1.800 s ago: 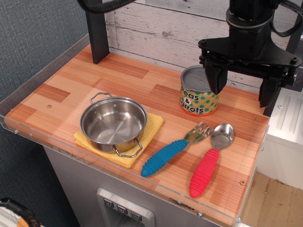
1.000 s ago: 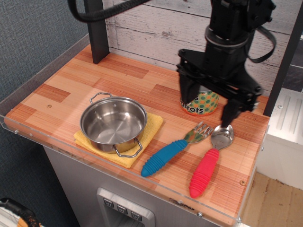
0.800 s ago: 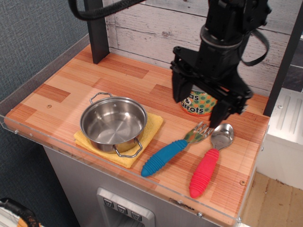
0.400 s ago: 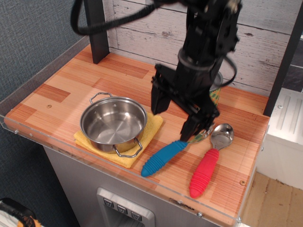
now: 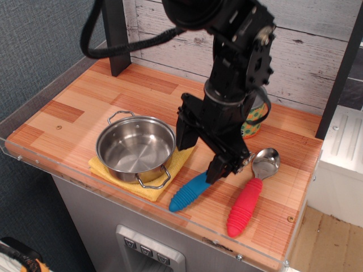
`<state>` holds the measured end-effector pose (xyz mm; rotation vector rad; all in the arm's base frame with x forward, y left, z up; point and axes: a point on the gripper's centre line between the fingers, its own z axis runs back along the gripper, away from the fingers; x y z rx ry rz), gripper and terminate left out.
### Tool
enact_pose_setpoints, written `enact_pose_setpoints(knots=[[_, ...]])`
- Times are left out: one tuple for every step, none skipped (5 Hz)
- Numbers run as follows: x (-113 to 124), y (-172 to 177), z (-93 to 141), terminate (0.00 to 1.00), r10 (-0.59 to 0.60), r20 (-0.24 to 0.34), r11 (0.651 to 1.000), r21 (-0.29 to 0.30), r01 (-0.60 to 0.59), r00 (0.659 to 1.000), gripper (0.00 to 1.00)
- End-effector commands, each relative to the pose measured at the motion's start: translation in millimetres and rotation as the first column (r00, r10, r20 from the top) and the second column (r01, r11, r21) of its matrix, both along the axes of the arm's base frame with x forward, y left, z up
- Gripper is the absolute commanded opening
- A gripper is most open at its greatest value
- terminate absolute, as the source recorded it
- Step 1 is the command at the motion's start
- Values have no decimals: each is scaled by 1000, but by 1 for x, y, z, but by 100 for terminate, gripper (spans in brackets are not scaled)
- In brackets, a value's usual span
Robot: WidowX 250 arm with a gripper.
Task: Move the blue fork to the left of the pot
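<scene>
The blue fork (image 5: 188, 192) lies on the wooden counter, right of the pot, its handle pointing to the front left. Its upper handle and tines are mostly hidden behind the gripper. The shiny steel pot (image 5: 136, 148) stands on a yellow cloth (image 5: 111, 171) at the front left and is empty. My gripper (image 5: 201, 153) is open and hangs low over the fork's upper handle, one finger on the pot side and the other (image 5: 218, 168) right by the handle. It holds nothing.
A red-handled spoon (image 5: 248, 202) lies just right of the fork. A peas and carrots can (image 5: 254, 121) stands behind the arm, partly hidden. A clear raised rim (image 5: 51, 160) runs along the counter's left and front edges. A black post (image 5: 115, 39) stands at the back left.
The gripper has moved from above the can at the back right down and to the front left, and now hangs open over the fork. The fork, spoon and pot have not moved.
</scene>
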<state>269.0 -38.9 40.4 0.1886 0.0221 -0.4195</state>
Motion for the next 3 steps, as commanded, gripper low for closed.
enact_pose_setpoints(knots=[[6, -7, -7, 0, -65, 24, 998, -23, 66, 998, 100], [6, -8, -12, 0, -69, 30, 997, -29, 70, 997, 100], [6, -7, -21, 0, -79, 15, 996, -50, 80, 997, 100]])
